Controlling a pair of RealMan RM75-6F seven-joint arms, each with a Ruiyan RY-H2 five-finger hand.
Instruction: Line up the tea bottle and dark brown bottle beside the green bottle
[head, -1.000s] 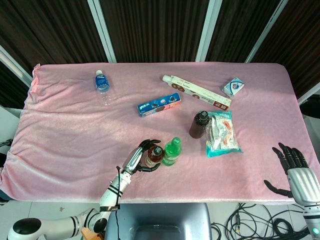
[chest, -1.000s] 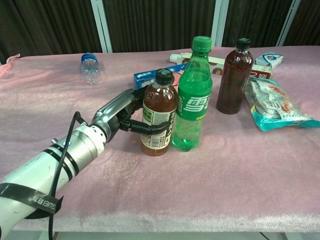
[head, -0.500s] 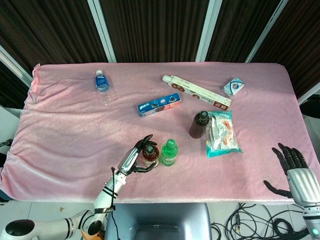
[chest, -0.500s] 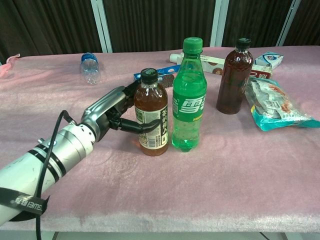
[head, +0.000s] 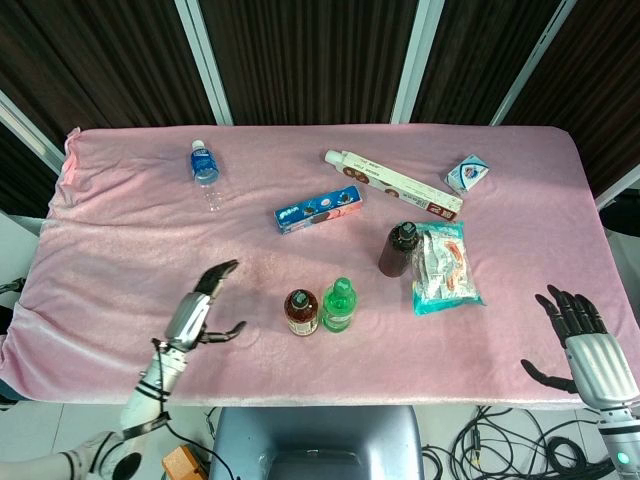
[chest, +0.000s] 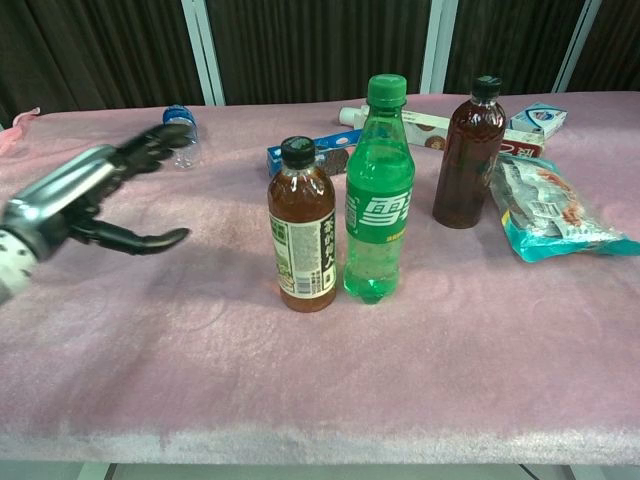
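Right hand (head: 585, 345): near desk edge, far right, fingers spread, holding nothing.

Left hand (chest: 75, 195): near left, fingers (chest: 150, 238) spread, empty, apart from the bottles.

Amber tea bottle with black cap (chest: 302, 228): upright, just left of the green plastic soda bottle (chest: 378, 190), nearly touching.

Dark brown bottle with black cap (chest: 468, 140): upright, farther back and right of the green one, beside a teal snack packet (chest: 550, 210). Judged: the right hand is nearer; the bottle lies forward and inward of it.

Pink-clothed desk (head: 130, 240).
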